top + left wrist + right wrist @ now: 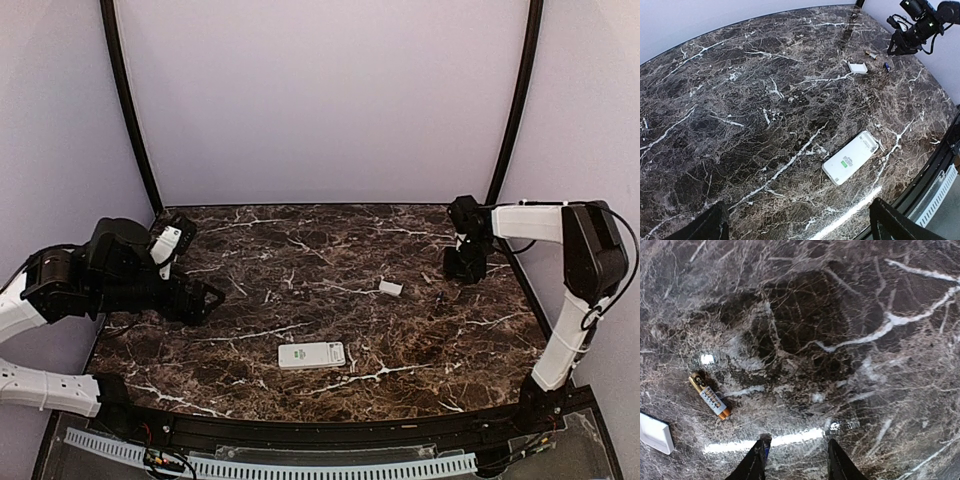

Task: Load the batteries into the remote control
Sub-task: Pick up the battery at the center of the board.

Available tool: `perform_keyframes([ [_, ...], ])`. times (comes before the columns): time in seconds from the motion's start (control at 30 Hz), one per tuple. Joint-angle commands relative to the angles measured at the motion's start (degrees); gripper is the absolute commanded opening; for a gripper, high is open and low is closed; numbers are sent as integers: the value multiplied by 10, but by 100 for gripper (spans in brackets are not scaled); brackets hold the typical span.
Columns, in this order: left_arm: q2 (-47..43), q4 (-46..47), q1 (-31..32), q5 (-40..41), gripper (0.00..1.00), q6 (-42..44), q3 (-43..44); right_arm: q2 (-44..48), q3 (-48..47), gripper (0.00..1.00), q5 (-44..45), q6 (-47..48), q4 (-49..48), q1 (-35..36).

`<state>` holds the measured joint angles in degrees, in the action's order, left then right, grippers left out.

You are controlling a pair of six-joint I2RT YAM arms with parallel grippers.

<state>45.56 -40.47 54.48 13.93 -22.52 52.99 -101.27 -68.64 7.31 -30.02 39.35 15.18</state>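
Remote control (311,355) lies flat near the table's (300,250) front edge, long axis running left-right. Left gripper (800,212) gapes wide, holding nothing. Right gripper (798,442) stands partly parted, also holding nothing, near a battery (710,396).

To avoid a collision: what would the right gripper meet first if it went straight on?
Likely the table just ahead of the right gripper, or the small blue thing beside one finger; depth unclear.

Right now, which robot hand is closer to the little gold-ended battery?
Right. The right gripper hovers just beside the battery, at the far right of the table. The left gripper is across the table, near its left edge.
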Motion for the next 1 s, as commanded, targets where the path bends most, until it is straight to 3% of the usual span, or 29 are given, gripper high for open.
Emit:
perform_keyframes([
  [0.0,52,41,-2,-15,98,39,2,-36,-9,38,-45,24,-40,1],
  [0.6,112,166,-2,-62,99,56,-25,-33,51,35,-55,-7,-37,29],
  [0.87,146,190,-3,-87,99,84,-8,-36,48,26,-32,-26,12,58],
  [0.97,156,187,-3,-91,99,91,-2,-37,48,16,-25,-23,20,60],
])
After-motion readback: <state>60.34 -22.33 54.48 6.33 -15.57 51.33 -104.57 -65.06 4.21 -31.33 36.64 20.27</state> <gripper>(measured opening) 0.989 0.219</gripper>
